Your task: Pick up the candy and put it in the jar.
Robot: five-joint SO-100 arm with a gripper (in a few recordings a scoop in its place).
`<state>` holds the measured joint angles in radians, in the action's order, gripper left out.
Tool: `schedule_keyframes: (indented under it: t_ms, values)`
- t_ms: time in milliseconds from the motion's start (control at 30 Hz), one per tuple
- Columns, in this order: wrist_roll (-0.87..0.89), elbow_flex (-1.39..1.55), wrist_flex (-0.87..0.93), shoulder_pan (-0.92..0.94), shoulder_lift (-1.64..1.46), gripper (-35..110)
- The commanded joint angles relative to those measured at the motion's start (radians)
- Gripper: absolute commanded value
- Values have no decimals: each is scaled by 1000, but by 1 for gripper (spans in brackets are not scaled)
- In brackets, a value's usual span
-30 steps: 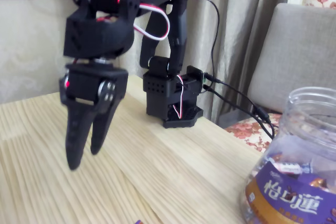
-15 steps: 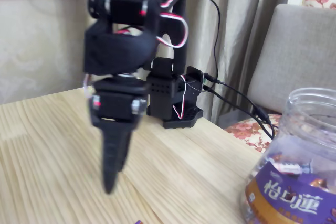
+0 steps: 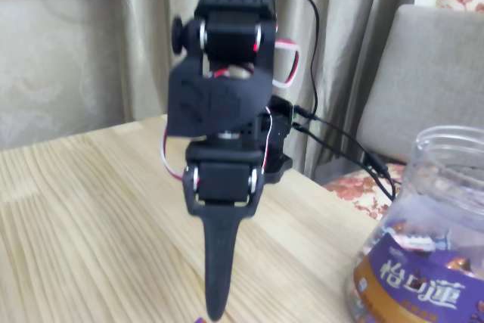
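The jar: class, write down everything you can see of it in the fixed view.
The jar stands at the picture's lower right, cut off by the right and bottom edges. It is clear plastic with a wide, ribbed, open mouth and no lid in sight. A purple label with an orange-brown band and white Chinese characters wraps its lower body. Wrapped sweets show through the wall. It appears to stand upright on the pale wooden table, apart from the black gripper.

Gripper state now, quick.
Black two-finger gripper: seen edge-on, tip pointing down over the table; open or closed cannot be told; nothing visibly held.
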<state>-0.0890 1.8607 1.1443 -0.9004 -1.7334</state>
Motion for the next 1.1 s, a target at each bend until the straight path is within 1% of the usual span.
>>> schedule_keyframes:
  t_ms: [0, 233, 533, 833, 967, 1067]
  values:
    - [60, 29, -83, -25, -26, 44]
    - [149, 46, -181, -44, 31, 45]
    - [218, 91, -284, -44, 126, 46]
    - [285, 201, -380, -14, 92, 46]
    - [282, 201, -385, 20, 80, 43]
    - [278, 186, -374, 32, 83, 38]
